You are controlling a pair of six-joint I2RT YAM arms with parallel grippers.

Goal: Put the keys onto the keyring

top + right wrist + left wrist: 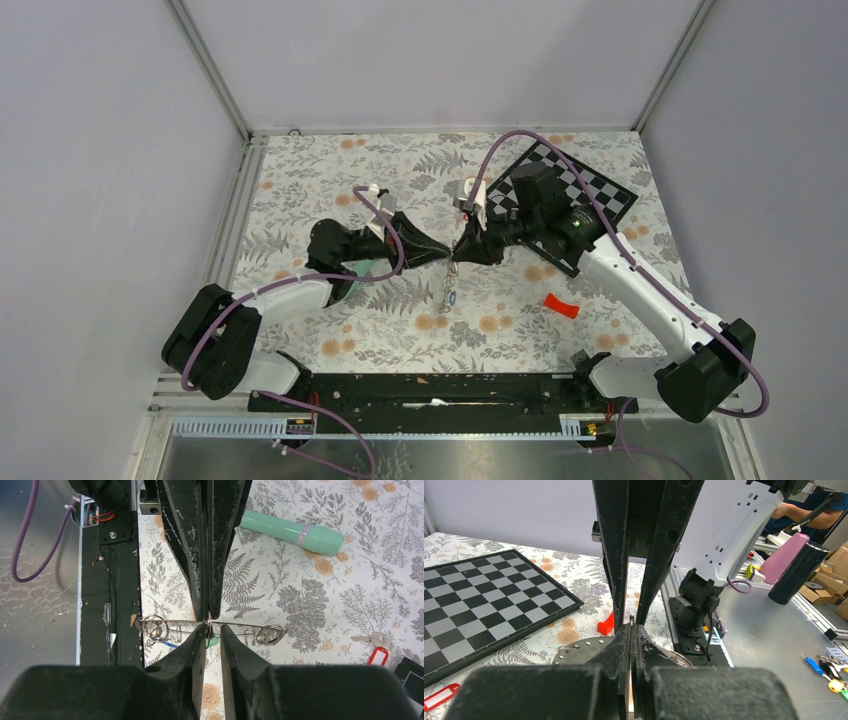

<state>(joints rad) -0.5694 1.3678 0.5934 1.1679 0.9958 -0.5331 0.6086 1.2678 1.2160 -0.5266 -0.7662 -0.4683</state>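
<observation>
Above mid-worktop point(300, 190), the two arms meet tip to tip, lifted clear of the cloth.

- Left claw point(208, 613): enters from the top of the right wrist view, jaws pressed together. It appears to pinch the keyring point(240, 626) near the middle.
- Keyring: seen edge-on in that view as a thin bright line with small wire loops at each end. Its long axis runs crosswise to both claws. In the top view its chain point(447, 285) hangs straight down from the meeting point, with a blue speck at the bottom, likely a tag.
- Right claw point(213, 633): directly opposite the left, nose to nose, tips just at the ring's line. Jaws stand narrowly apart, straddling the spot the left claw grips.
- Green tag point(214, 641): shows in that gap. Can't tell whether it is pinched or only hanging behind.
- Red-tagged key point(378, 655): flat on the worktop, well apart from the ring, on the right arm's side.
- Mint tube point(290, 530): lies beyond, not involved.

Judgement: the ring sits immediately ahead of the right claw's tips and square across them. Feeding a key on would mean moving sideways along the wire rather than pushing forward. The left arm looks to be the holder and the right the working arm.
</observation>
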